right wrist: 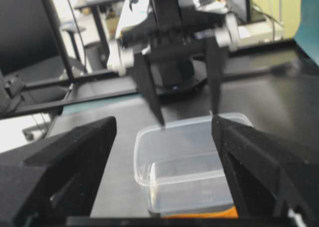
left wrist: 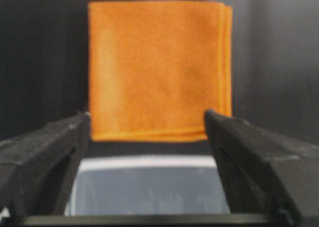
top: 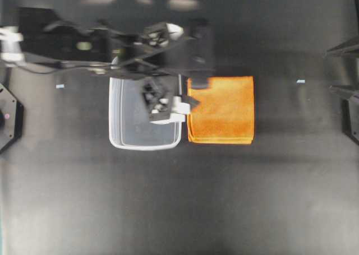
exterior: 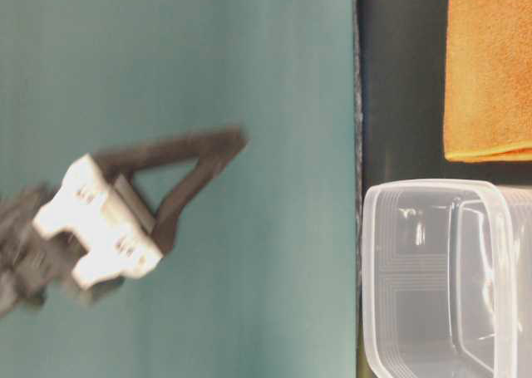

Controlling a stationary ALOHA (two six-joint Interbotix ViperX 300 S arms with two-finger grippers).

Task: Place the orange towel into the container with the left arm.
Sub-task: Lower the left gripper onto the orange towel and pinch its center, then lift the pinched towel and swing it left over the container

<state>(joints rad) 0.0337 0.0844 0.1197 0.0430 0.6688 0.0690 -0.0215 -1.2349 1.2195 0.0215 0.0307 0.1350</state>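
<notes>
We see a big black table [top: 168, 210] from above; it holds everything else. The left arm [top: 84, 45] is the next biggest thing; it reaches in from the left side, and it looks blurry. Its left gripper [right wrist: 185, 118] hangs over the container [top: 126, 137]; the two black fingers [right wrist: 149, 95] stand far apart, and nothing is between them; they point down at the far rim of the tub, as the right wrist view shows. In the left wrist view the same fingers frame the towel from both sides, yet they do not touch it.

The container is a clear plastic tub near the middle of the table; we see nothing inside it. The orange towel [top: 221, 110] lies flat on the table just to the right of the tub, right beside its edge; it is folded into a square, and it is not in the tub yet.

The right gripper [right wrist: 164, 177] shows in its own view and at the right edge of the view from above; its fingers are spread wide too, and it holds nothing. A small pale mark [top: 300, 81] sits on the table far to the right.
</notes>
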